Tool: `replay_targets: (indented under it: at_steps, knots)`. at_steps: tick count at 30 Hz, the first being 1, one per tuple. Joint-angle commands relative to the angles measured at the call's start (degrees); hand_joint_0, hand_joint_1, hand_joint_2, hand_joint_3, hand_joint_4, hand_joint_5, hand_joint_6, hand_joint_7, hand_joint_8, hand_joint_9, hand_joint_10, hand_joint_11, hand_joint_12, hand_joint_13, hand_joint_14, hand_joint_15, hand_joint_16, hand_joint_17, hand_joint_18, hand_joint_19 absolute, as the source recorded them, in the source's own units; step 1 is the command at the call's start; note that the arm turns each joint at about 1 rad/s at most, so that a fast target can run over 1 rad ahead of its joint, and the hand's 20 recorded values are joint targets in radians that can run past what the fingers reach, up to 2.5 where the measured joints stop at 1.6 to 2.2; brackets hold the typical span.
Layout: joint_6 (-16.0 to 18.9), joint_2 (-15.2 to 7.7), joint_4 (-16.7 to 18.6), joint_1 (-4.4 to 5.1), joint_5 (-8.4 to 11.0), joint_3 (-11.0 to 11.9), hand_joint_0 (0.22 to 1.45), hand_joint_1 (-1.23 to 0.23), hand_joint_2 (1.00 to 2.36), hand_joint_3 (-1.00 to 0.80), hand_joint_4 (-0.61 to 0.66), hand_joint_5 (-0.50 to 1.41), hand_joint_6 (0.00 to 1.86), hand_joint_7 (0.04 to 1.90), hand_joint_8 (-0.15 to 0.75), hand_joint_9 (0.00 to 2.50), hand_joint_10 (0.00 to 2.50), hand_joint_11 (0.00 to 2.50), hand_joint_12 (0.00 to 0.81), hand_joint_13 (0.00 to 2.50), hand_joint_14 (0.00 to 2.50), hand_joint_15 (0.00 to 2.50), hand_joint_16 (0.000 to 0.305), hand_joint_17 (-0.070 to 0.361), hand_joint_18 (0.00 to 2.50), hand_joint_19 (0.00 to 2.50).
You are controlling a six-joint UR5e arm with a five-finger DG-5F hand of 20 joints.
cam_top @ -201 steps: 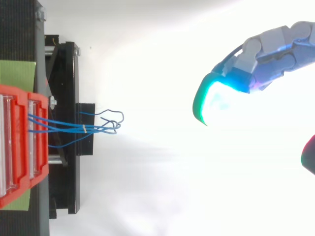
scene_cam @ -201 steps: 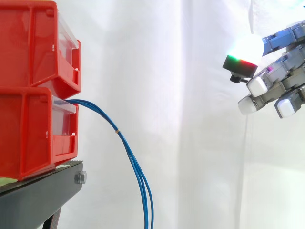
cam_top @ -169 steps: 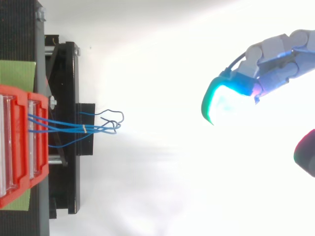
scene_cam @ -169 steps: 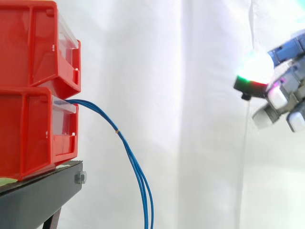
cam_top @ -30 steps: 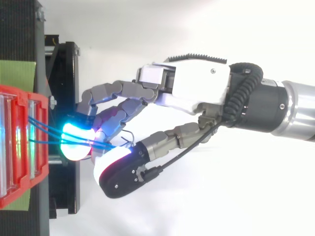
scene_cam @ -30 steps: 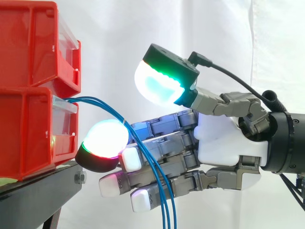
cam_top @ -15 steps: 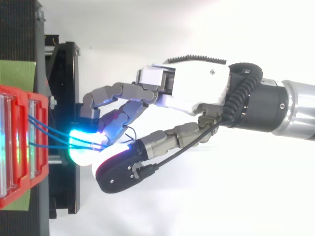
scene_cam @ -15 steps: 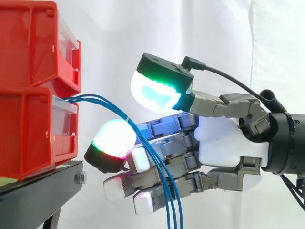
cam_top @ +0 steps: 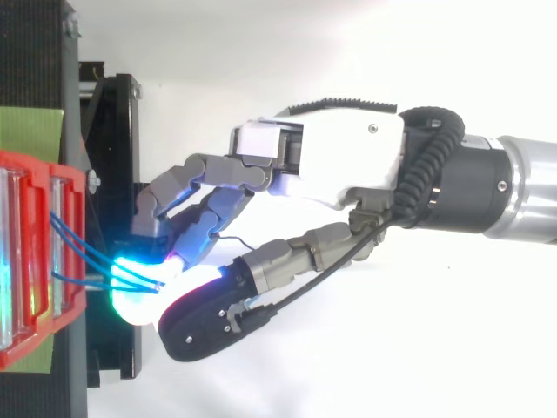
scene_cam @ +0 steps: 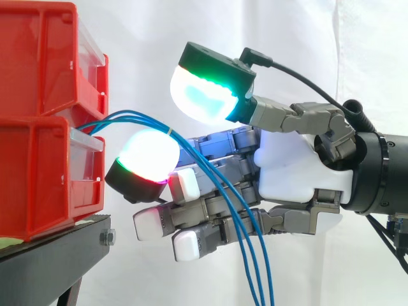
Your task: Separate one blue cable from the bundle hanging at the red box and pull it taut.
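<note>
Several thin blue cables [scene_cam: 137, 116] come out of the lower red bin [scene_cam: 38, 178] and arch over a glowing white fingertip [scene_cam: 146, 153] of my hand [scene_cam: 293, 172]. From there they fall in front of the other fingers and hang down past the lower edge. A small tan band holds them together near the top of the arch. The thumb pad [scene_cam: 201, 95] glows green and cyan above the cables, apart from them. The fingers are bent, so the hand is about half closed. In the top view the cables [cam_top: 87, 252] slant from the bin toward the glowing pad under my hand [cam_top: 339, 165].
A second red bin [scene_cam: 38, 57] sits stacked on the lower one. Both rest on a black stand [scene_cam: 51, 261] at the left, with a green patch [cam_top: 30, 126] on its top. A white curtain hangs behind, with free room to the right of the bins.
The hand came in from the far right to the bundle. Over the last second it rose and shifted sideways, lifting the cables on its fingertip and pulling their hanging part to the right.
</note>
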Motion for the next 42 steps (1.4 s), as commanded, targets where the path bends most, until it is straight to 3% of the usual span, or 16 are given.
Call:
replay_targets:
  at_steps: [1,5,11,18,24,29,42]
  knots:
    - [0.0,0.3,0.0,-0.18,-0.32,0.0,0.65,-0.67,1.01,-0.32,0.19,-0.21,0.89,0.76,0.37,0.89,0.01,0.8,0.383,0.88,0.02,0.51,0.045,0.102,0.76,0.5]
    - [-1.1,1.5,-0.9,-0.27,-0.32,0.0,0.64,-0.68,1.01,-0.35,0.19,-0.21,0.92,0.77,0.372,0.89,0.01,0.79,0.381,0.88,0.02,0.51,0.045,0.102,0.76,0.5]
    - [-1.7,2.9,-3.7,-0.53,-0.23,0.0,0.66,-0.7,1.02,-0.16,0.08,-0.21,0.97,0.87,0.377,0.89,0.01,0.81,0.377,0.88,0.02,0.51,0.045,0.102,0.77,0.52]
    - [-1.8,3.0,-3.8,-0.53,0.03,0.1,0.72,-0.77,1.02,-0.11,0.03,-0.21,0.98,0.98,0.381,0.91,0.01,0.85,0.377,0.91,0.02,0.53,0.045,0.101,0.79,0.54]
    - [-1.7,3.0,-4.3,-0.53,-0.06,0.0,0.79,-0.8,1.01,-0.33,0.02,-0.2,0.99,0.95,0.381,0.95,0.01,0.87,0.381,0.94,0.02,0.55,0.044,0.099,0.79,0.58]
    - [-1.6,2.9,-5.7,-0.62,-0.23,0.0,0.81,-0.86,1.0,-0.5,0.03,-0.18,0.98,1.03,0.386,1.03,0.01,0.93,0.377,0.98,0.02,0.56,0.043,0.097,0.85,0.57]
    - [-1.6,3.0,-7.7,-1.41,-3.05,0.0,0.52,-0.87,1.0,-0.5,0.11,-0.12,0.92,1.07,0.421,1.14,0.01,0.98,0.4,1.05,0.02,0.6,0.048,0.108,0.92,0.59]
